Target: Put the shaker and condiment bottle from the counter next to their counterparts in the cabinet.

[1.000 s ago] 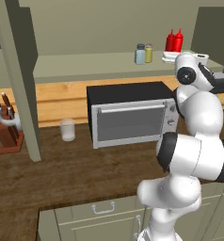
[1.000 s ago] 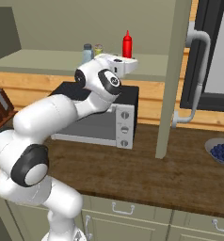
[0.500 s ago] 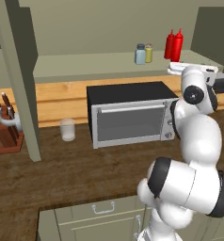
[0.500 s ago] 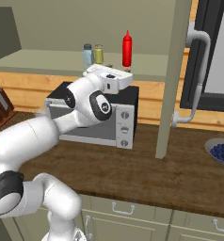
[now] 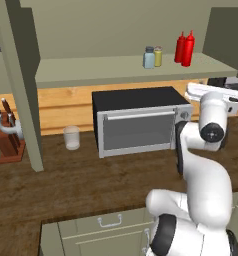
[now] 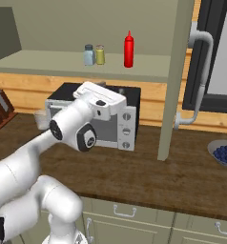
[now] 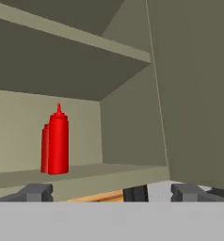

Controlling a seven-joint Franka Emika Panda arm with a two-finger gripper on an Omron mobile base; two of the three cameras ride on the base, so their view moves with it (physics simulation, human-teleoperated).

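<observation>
The blue-grey shaker (image 5: 149, 57), its yellowish twin (image 5: 158, 56) and two red bottles (image 5: 185, 48) stand upright on the cabinet shelf (image 5: 91, 70), beyond the gripper.

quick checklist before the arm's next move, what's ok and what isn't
1. Blue-grey shaker beside the yellowish shaker on the cabinet shelf: ok.
2. Two red squeeze bottles side by side on the shelf, upright: ok.
3. Gripper holds nothing: ok, the gap between its fingertips is free.
4. Gripper is in front of the shelf, near its level, with the bottles off to the left of its aim: ok.
5. Arm apart from the black microwave: ok, the wrist is out in front of it.
6. Task things left on the counter: ok, none there, just the microwave, a small cup, a bowl of blueberries and a knife block.
</observation>
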